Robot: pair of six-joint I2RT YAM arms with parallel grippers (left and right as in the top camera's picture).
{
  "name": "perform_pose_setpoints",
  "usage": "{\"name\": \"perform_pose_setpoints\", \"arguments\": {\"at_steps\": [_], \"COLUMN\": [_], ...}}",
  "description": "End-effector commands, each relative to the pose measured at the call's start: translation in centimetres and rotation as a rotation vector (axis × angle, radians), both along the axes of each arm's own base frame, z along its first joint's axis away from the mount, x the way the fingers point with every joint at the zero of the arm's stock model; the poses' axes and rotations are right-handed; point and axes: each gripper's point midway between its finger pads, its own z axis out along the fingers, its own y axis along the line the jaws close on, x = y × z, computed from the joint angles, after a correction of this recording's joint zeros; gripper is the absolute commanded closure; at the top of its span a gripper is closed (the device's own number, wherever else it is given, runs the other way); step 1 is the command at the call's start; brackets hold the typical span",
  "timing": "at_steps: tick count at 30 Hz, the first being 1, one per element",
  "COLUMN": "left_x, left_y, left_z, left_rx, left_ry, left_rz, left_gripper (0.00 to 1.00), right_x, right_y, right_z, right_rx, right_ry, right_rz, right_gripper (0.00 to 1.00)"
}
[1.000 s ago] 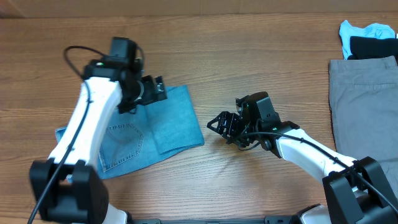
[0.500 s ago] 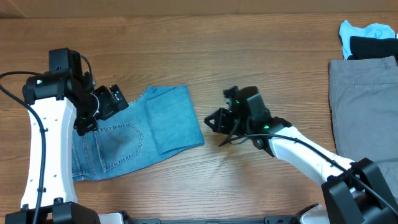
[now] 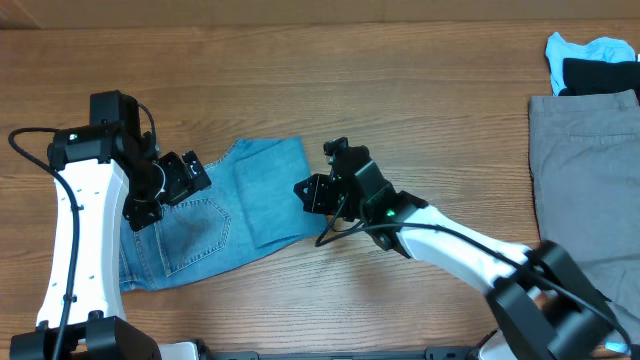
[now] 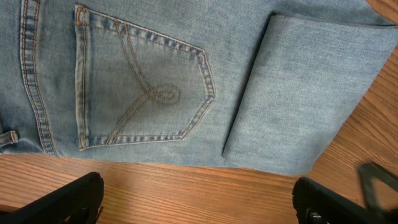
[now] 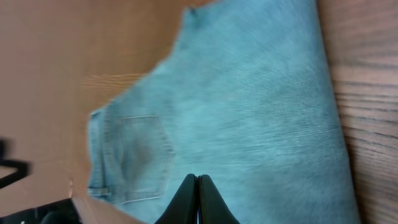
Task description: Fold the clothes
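Observation:
The light-blue denim jeans (image 3: 265, 190) lie folded on the wooden table, left of centre. A stitched back pocket (image 4: 140, 93) faces up and a folded leg panel (image 4: 305, 87) lies over them beside it. My left gripper (image 3: 190, 172) hovers at the jeans' left part; its fingers (image 4: 62, 202) stand wide open over the denim. My right gripper (image 3: 302, 190) is at the jeans' right edge, its tips (image 5: 198, 196) pressed shut above the denim (image 5: 249, 106) with nothing between them. Grey trousers (image 3: 585, 180) lie at the far right.
A cyan garment (image 3: 600, 48) and a black garment (image 3: 598, 75) are piled at the back right corner, just above the grey trousers. Bare wood lies between the jeans and the trousers, crossed by my right arm (image 3: 460, 245).
My right gripper has shut and moved left up to the jeans' right edge. My left arm swung to the left over the jeans, uncovering more of them, then edged back slightly.

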Motion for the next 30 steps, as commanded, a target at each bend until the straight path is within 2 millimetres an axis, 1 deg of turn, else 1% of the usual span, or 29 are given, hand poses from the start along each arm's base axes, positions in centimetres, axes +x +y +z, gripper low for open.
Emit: {"name": "perform_pose_setpoints", "arguments": {"at_steps": [1,2,4,9,11,13,16,18,21,23,28,30], "left_x": [-0.1,-0.1,-0.1,0.0,0.0,0.0,0.1,0.2,0.3,0.3,0.4,0.4], "left_y": [0.0,0.0,0.0,0.0,0.0,0.0,0.1,0.0,-0.1,-0.2,-0.7,-0.7], "left_z": [0.1,0.1,0.1,0.2,0.2,0.2,0.2,0.2,0.2,0.2,0.2,0.2], "left_rx": [0.005,0.005,0.005,0.006,0.006,0.006,0.007,0.007,0.008,0.008,0.008,0.008], "left_ry": [-0.008,-0.008,-0.009,-0.012,-0.012,-0.013,-0.017,-0.02,-0.023,-0.024,-0.026,-0.026], "left_rz": [-0.011,-0.011,-0.011,-0.011,-0.011,-0.011,-0.011,-0.011,-0.017,-0.022,-0.037,-0.038], "left_gripper": [0.0,0.0,0.0,0.0,0.0,0.0,0.0,0.0,0.0,0.0,0.0,0.0], "right_x": [0.3,0.5,0.9,2.1,3.3,4.5,5.4,5.6,5.1,4.1,2.9,2.5], "right_y": [0.6,0.7,0.6,0.4,-0.4,-1.0,-0.7,-0.5,0.0,0.9,1.7,2.0], "right_z": [-2.0,-2.5,-2.7,-1.9,-0.8,1.0,3.4,3.9,2.8,1.1,-3.7,-4.5], "right_rx": [-0.02,-0.039,-0.075,-0.183,-0.294,-0.392,-0.427,-0.427,-0.438,-0.41,-0.392,-0.375], "right_ry": [0.035,0.031,0.013,-0.059,-0.106,-0.161,-0.212,-0.227,-0.231,-0.185,-0.038,-0.014], "right_rz": [0.014,0.027,0.032,0.042,0.037,0.049,0.081,0.088,0.164,0.235,0.268,0.291], "right_gripper": [0.96,0.96,0.96,0.96,0.96,0.96,0.96,0.96,0.96,0.96,0.96,0.96]}}
